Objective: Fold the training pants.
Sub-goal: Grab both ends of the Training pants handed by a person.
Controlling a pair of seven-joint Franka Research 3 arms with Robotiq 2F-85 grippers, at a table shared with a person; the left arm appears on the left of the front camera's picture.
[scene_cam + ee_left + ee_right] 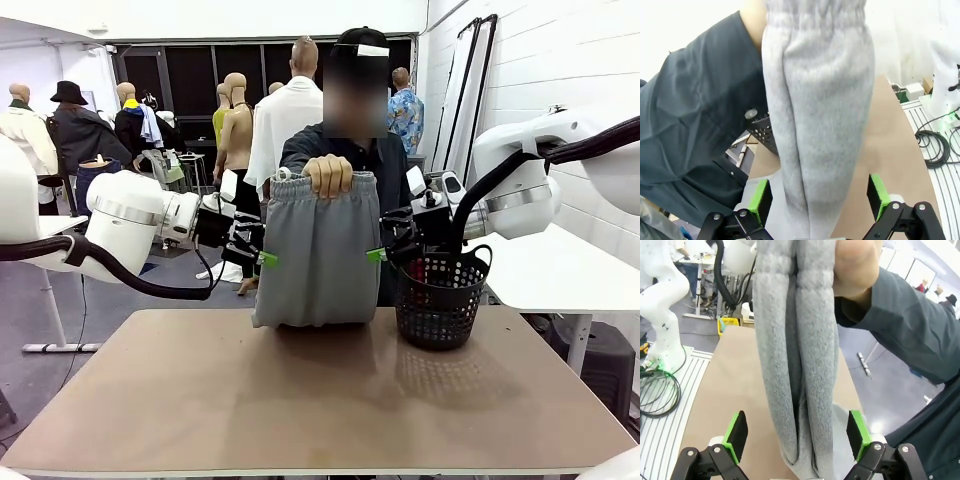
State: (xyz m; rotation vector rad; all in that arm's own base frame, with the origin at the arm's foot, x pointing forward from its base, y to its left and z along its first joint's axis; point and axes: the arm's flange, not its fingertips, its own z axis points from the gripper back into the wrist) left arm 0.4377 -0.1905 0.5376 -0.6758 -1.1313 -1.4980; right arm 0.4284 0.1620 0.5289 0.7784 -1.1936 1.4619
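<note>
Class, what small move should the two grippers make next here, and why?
Probably move both, still open, up and inward toward the waistband. The left gripper and right gripper stand open with the pants between their pads, while the person's hand holds them up.

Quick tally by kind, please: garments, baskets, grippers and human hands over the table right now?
Garments: 1, the training pants, held up by the waistband.
Baskets: 1, the black mesh basket.
Grippers: 2, the left gripper and the right gripper, both open astride the pants' edges.
Hands: 1, the person's hand.
Total: 5.
</note>
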